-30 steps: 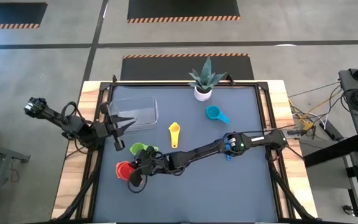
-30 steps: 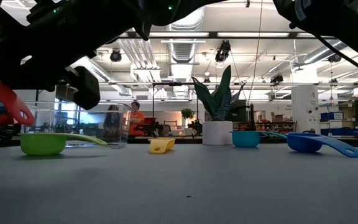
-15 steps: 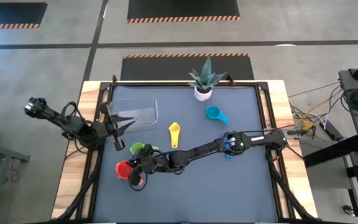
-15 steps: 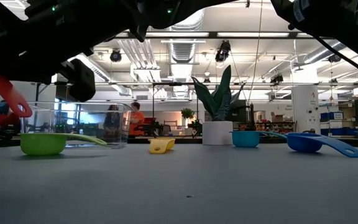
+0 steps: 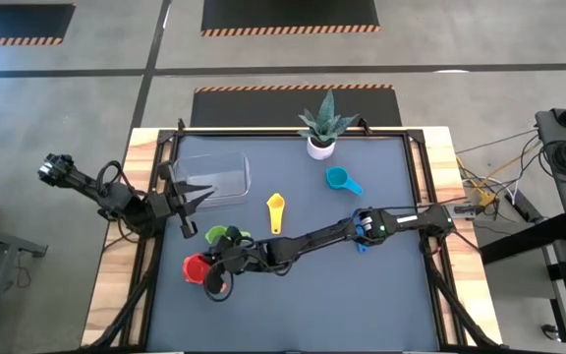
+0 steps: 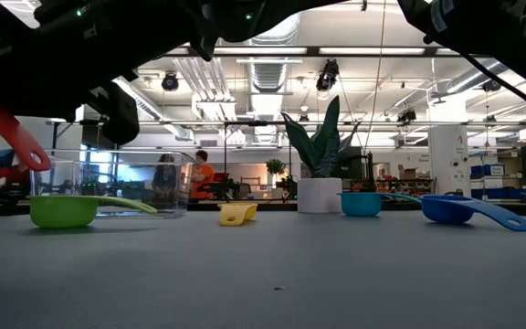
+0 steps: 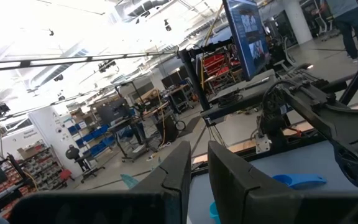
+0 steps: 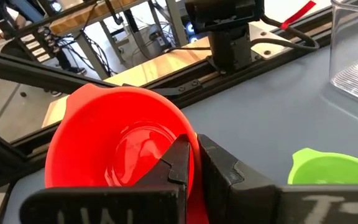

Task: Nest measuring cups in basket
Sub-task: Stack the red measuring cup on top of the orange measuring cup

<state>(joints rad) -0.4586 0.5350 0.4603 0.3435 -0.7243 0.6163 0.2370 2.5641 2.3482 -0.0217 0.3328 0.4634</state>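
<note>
I have the right gripper (image 8: pixel 188 163) clamped on the red cup (image 8: pixel 120 144) rim, lifted off the table near its front left | green cup (image 5: pixel 222 236) just beside | basket (image 5: pixel 212 177) back left | left gripper (image 5: pixel 197 195) over basket's edge, fingers nearly together, holding nothing I can see.

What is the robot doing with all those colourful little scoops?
It is gathering measuring cups to stack in the clear basket. The right gripper is shut on the rim of the red cup and holds it up off the table, near the green cup. The left gripper waits over the basket's edge, holding nothing. The yellow cup, teal cup and blue cup are on the table, and the basket looks empty.
</note>
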